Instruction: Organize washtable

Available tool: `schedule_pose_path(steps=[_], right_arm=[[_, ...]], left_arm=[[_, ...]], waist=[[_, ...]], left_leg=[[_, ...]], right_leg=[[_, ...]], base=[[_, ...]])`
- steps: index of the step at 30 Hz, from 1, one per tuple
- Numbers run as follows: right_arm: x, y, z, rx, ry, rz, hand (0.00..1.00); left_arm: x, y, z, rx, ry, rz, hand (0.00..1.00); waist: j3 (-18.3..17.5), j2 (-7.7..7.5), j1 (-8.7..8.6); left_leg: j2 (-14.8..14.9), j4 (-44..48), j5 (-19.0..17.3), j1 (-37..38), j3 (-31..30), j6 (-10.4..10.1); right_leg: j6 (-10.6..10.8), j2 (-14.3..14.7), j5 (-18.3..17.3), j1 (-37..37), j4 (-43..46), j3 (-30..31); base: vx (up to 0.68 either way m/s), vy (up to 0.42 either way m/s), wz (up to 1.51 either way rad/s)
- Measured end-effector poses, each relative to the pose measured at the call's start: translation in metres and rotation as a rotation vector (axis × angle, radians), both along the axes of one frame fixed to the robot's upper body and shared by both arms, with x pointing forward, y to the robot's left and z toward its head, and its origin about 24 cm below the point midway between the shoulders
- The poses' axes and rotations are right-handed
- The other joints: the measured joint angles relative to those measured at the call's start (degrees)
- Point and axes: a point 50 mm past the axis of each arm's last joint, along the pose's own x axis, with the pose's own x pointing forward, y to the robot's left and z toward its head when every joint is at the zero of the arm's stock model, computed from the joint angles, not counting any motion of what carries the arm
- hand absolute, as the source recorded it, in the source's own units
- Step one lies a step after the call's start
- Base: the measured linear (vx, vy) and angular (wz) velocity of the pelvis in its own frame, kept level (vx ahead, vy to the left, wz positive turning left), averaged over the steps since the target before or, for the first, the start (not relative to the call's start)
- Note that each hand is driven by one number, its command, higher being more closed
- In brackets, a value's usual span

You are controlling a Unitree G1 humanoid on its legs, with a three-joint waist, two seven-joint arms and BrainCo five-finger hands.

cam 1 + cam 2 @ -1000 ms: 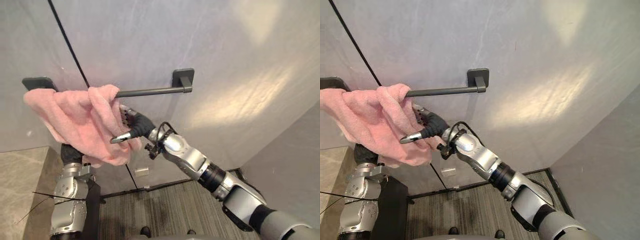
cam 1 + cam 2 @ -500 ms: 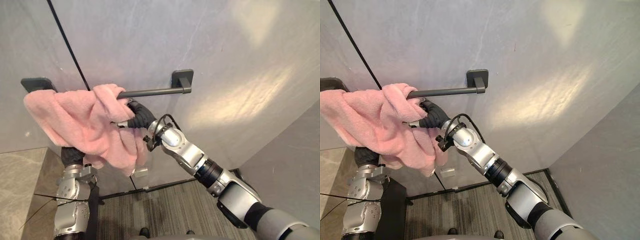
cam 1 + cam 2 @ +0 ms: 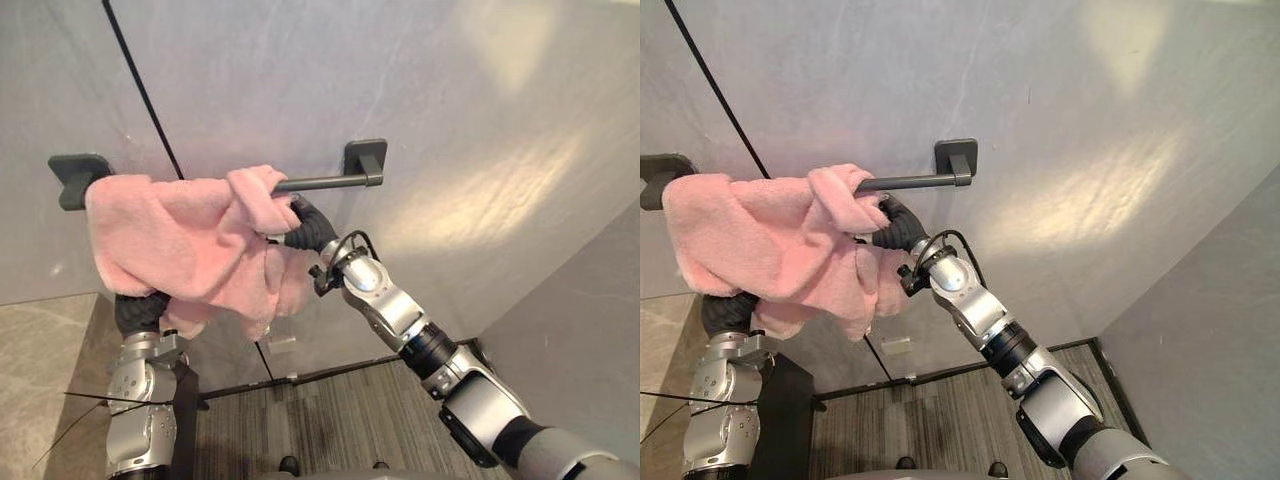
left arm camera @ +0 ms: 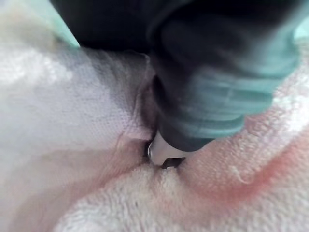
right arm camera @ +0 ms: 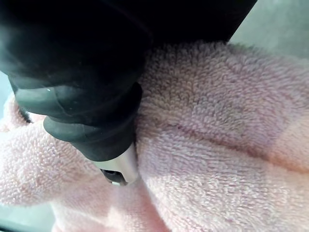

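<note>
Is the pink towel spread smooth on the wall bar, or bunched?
Bunched. The fluffy pink towel drapes over the dark metal wall bar in lumpy folds, covering its left part; the right part is bare.

pink towel (image 3: pixel 180 240): 1 | wall bar (image 3: pixel 325 183): 1 | brackets (image 3: pixel 366 160): apparently 2

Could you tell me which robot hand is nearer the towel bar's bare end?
The right. The right robot hand sits just below the bare stretch of the towel bar; the left robot hand is lower, under the pink towel.
</note>
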Motion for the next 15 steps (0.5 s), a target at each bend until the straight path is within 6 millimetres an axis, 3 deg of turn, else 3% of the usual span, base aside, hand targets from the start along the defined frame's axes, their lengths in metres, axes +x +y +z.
schedule_pose_path(steps=[5, 15], right_arm=[[0.001, -0.011, -0.010, 0.026, 0.045, -0.043, 1.00], [0.005, -0.018, -0.011, 0.060, 0.089, -0.067, 1.00]], left_arm=[[0.000, -0.003, -0.002, -0.003, 0.000, -0.018, 1.00], [0.000, -0.007, -0.005, -0.027, -0.003, -0.025, 1.00]], waist=[[0.00, -0.01, -0.02], [0.07, -0.11, 0.11]], left_leg=[[-0.03, 0.00, 0.00, -0.01, -0.02, 0.00], [0.22, 0.01, -0.01, 0.00, -0.02, 0.00]], right_leg=[[0.02, -0.04, 0.00, 0.07, -0.08, -0.05], [0.13, -0.12, -0.05, 0.15, -0.10, -0.07]], base=[[0.00, 0.000, 0.00], [0.00, 0.000, 0.00]])
